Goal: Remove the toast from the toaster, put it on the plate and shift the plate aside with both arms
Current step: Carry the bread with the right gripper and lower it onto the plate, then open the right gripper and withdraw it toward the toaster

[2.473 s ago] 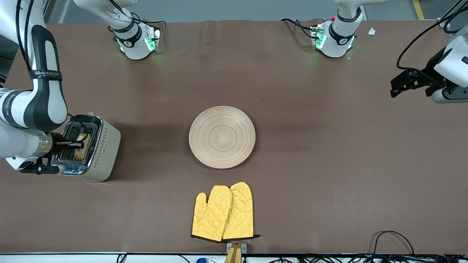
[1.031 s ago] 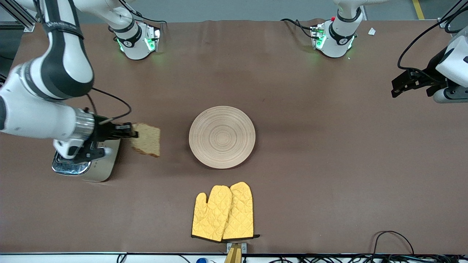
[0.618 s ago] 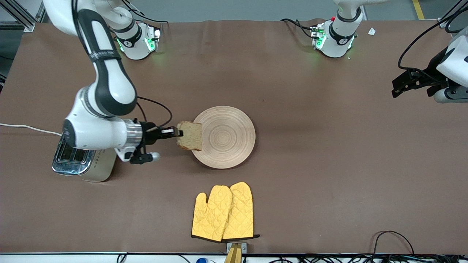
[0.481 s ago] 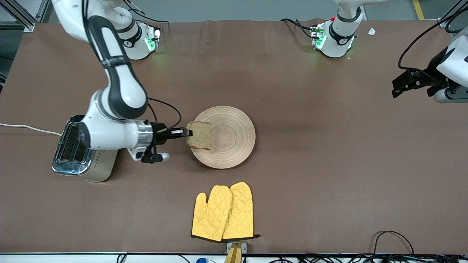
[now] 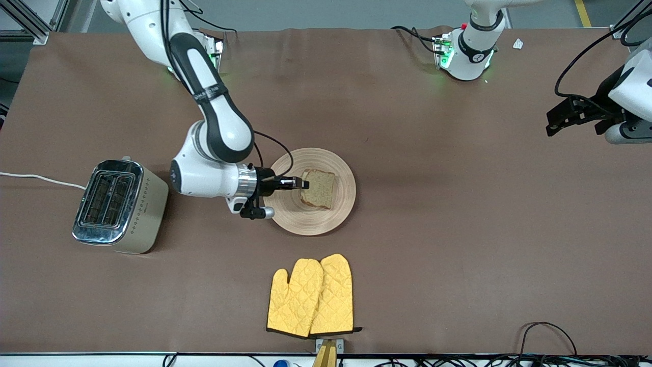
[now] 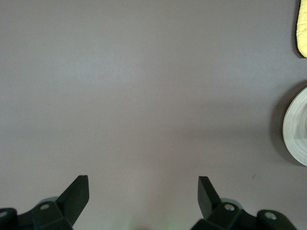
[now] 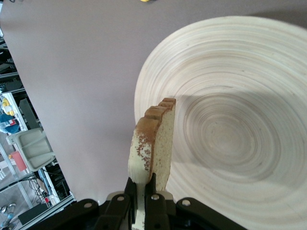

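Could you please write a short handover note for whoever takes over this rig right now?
Right gripper: shut on the toast, held on edge over the plate.
Left gripper: open, empty, waiting over bare table at the left arm's end.
Toaster: at the right arm's end, slots empty.
Done: toast out of toaster, brought over plate.
Left: lay toast down and release, then move the plate aside with both arms.

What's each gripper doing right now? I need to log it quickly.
Right gripper: shut on the toast, over the plate.
Left gripper: open, empty, waiting over bare table.
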`<state>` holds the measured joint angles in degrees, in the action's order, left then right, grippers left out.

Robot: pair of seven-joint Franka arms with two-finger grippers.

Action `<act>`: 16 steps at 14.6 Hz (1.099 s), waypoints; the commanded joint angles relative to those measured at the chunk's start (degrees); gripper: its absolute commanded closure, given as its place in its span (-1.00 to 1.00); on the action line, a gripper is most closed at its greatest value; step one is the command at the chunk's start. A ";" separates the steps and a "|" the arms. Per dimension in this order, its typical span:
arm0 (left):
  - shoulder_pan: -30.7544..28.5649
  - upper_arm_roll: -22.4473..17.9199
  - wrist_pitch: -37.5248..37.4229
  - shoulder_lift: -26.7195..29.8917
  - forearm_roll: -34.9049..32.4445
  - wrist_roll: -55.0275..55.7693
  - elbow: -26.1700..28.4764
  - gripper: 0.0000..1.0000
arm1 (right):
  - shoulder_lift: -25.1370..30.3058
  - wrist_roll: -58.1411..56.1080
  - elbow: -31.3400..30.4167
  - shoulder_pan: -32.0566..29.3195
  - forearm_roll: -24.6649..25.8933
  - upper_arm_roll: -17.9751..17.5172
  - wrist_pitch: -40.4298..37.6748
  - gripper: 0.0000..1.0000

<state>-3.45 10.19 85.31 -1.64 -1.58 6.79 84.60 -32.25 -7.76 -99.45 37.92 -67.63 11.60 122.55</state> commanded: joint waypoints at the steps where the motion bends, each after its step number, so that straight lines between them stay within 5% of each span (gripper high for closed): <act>1: -1.30 0.09 -1.02 -0.03 -0.27 -0.63 -0.84 -1.00 | -0.18 -3.57 -1.88 0.31 -1.63 0.71 0.49 0.75; 3: -1.30 0.18 -0.94 -0.03 -0.27 -0.37 -0.84 -1.00 | -0.71 -6.29 -2.68 -1.08 -1.54 0.80 0.41 0.41; 7: -1.30 0.18 -0.94 -0.12 -0.18 -0.19 -0.84 -1.00 | -1.24 -7.36 -2.59 -3.20 4.85 1.41 0.41 -1.00; 16: -0.86 0.26 -0.94 -2.84 8.86 0.07 -0.75 -1.00 | 5.43 -7.45 -0.14 -3.55 37.72 17.65 -2.40 -1.00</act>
<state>-4.51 10.38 85.28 -2.96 5.08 6.79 84.67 -29.24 -14.61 -99.08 34.28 -35.17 26.25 121.81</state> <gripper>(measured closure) 0.000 0.000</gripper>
